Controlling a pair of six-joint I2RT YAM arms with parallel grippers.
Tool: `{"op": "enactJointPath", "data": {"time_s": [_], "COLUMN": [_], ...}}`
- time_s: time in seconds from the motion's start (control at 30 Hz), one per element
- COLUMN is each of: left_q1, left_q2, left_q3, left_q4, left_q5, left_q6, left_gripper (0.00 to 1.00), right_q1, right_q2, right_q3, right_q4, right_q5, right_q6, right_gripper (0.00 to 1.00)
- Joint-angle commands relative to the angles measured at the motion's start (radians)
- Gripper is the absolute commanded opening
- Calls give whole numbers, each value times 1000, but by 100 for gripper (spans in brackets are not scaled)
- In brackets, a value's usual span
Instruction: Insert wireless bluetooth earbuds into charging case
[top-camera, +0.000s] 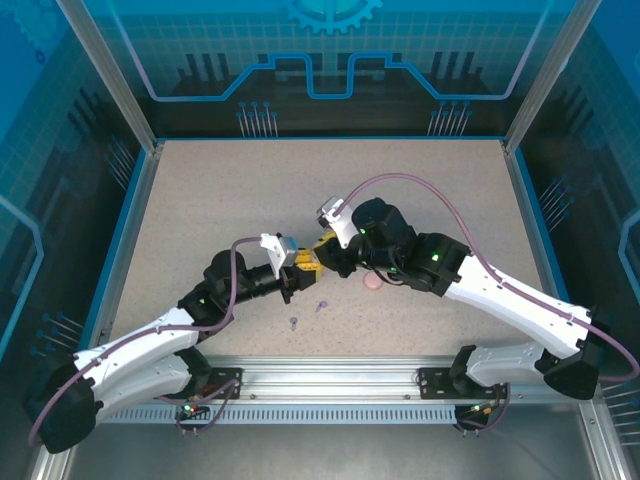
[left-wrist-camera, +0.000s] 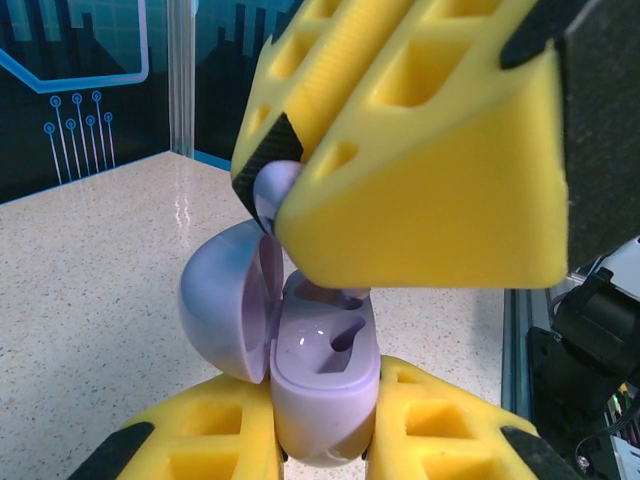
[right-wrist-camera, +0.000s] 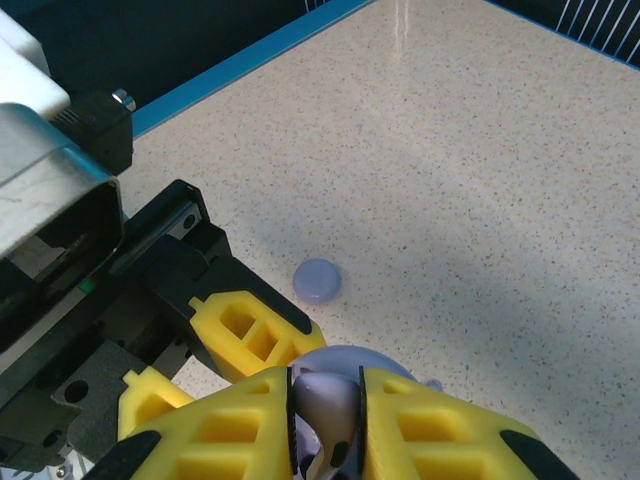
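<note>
My left gripper is shut on the base of a lavender charging case, held upright with its lid swung open to the left. The near socket is empty. My right gripper is shut on a lavender earbud and hangs right over the case, with the bud at the far socket's mouth. In the top view both grippers meet at mid-table, left and right. Two more lavender earbuds lie on the table just in front of them.
A pink round piece lies on the table under the right arm. A lavender disc rests on the table beyond the left gripper's fingers. The speckled tabletop is walled by a blue rim and glass panels.
</note>
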Motion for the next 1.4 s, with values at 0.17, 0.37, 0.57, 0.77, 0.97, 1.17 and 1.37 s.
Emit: {"op": "enactJointPath", "data": {"time_s": [0.17,0.37,0.57,0.77,0.97,1.17,1.37], "left_q1": [-7,-7,-7,-8,-8,-6,-8], "left_q2": [-15,-19,-20,-21,-18,1,27], "left_q3": [17,19,24,26,24,24,31], "left_q4": [30,29,30,30,29,31,50], "left_q5": [16,13,7,3,-3,-3,2], "left_q6": [-26,-39,-52,-60,-64,-66,-98], "left_gripper": [0,0,0,0,0,0,0], "right_q1": [20,22,22,22,22,23,23], "right_q2": [14,6,4,0,-16,-31,-32], "right_q3": [11,-16,-34,-47,-58,-52,-37], "right_q4": [24,34,32,32,41,67,81], "right_q5": [30,24,16,13,26,46,64], "right_q6": [-23,-20,-18,-22,-21,-21,-26], "right_gripper": [21,21,21,21,21,21,21]}}
